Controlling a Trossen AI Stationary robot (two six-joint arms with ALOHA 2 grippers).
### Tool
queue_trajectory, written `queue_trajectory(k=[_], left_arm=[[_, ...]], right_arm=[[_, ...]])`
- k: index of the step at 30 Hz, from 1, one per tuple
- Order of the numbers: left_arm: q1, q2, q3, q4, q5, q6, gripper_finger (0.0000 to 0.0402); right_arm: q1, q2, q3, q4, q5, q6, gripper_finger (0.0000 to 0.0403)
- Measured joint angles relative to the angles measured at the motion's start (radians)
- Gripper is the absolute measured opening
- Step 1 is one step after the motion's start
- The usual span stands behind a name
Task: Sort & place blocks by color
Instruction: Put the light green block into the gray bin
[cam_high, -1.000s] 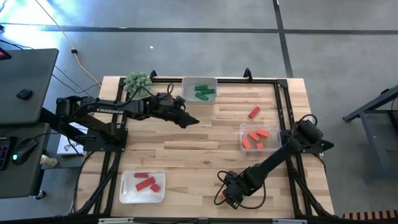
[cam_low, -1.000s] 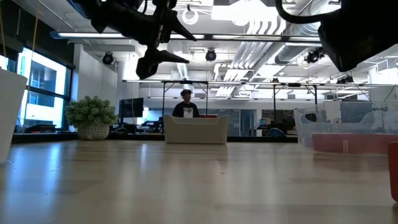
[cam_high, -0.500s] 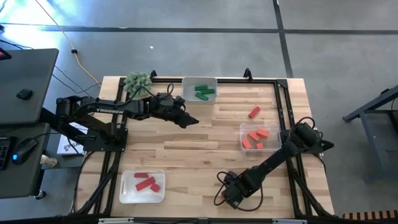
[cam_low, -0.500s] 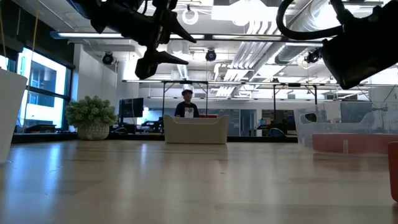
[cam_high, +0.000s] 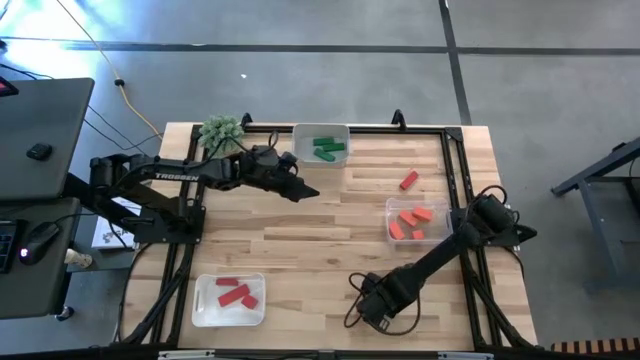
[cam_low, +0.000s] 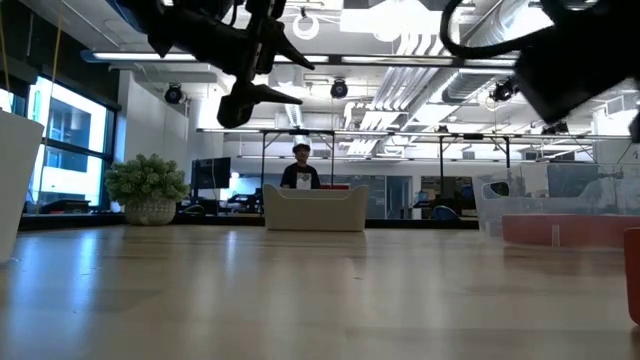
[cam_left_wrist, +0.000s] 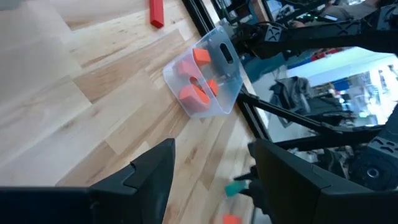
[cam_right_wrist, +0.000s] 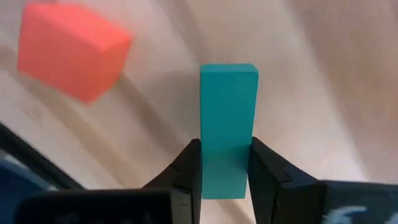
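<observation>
Nearest to you, at the front edge of the surface (cam_high: 330, 250), which was of pale wooden planks with a visible grain, your right pincer (cam_high: 366, 312) was low over the wood. In the right wrist view its two dark fingers (cam_right_wrist: 189, 168) were closed on a green block (cam_right_wrist: 229, 127), a smooth, matte bar with sharp edges, long and narrow, pressed on both of its long sides. Just beside it lay an orange-coral block (cam_right_wrist: 71, 56), more cube-like, resting on the wood and not touching the green one.

To the front left stood a clear plastic tray (cam_high: 203, 310) with rounded corners, and in it were red blocks (cam_high: 236, 293). On the right side, farther back, a second clear tray (cam_high: 390, 209) held orange-coral blocks (cam_high: 410, 222); its thin transparent wall showed well in the left wrist view (cam_left_wrist: 224, 81). Behind it one red block (cam_high: 408, 180) lay alone on the bare wood.

At the far edge a third tray (cam_high: 300, 135) held green blocks (cam_high: 328, 149). Your left pincer (cam_high: 303, 189) hung above the surface, near this tray, with its fingers (cam_left_wrist: 149, 174) wide apart and nothing between them. A spiky green plant ball (cam_high: 221, 130) sat at the far left corner.
</observation>
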Motion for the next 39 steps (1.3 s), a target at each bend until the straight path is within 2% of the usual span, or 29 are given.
queue_trajectory(k=[8, 15, 27, 35, 39], left_arm=[[0.070, 0.000, 0.000, 0.008, 0.115, -0.055, 0.0211], [0.140, 0.000, 0.000, 0.008, 0.196, -0.131, 0.0211], [0.237, 0.000, 0.000, 0.009, 0.199, -0.070, 0.0211], [0.256, 0.000, 0.000, 0.023, 0.198, -0.002, 0.0211], [0.257, 0.000, 0.000, 0.025, 0.196, -0.022, 0.0211]], right_arm=[[-0.085, -0.073, 0.001, -0.079, 0.011, -0.084, 0.0066], [-0.215, -0.155, 0.001, -0.116, 0.065, -0.217, 0.0066], [-0.497, -0.218, 0.008, -0.093, 0.167, -0.551, 0.0066], [-0.670, -0.218, 0.128, -0.081, 0.313, -0.757, 0.0066], [-0.737, -0.218, 0.198, -0.086, 0.339, -0.855, 0.0066]])
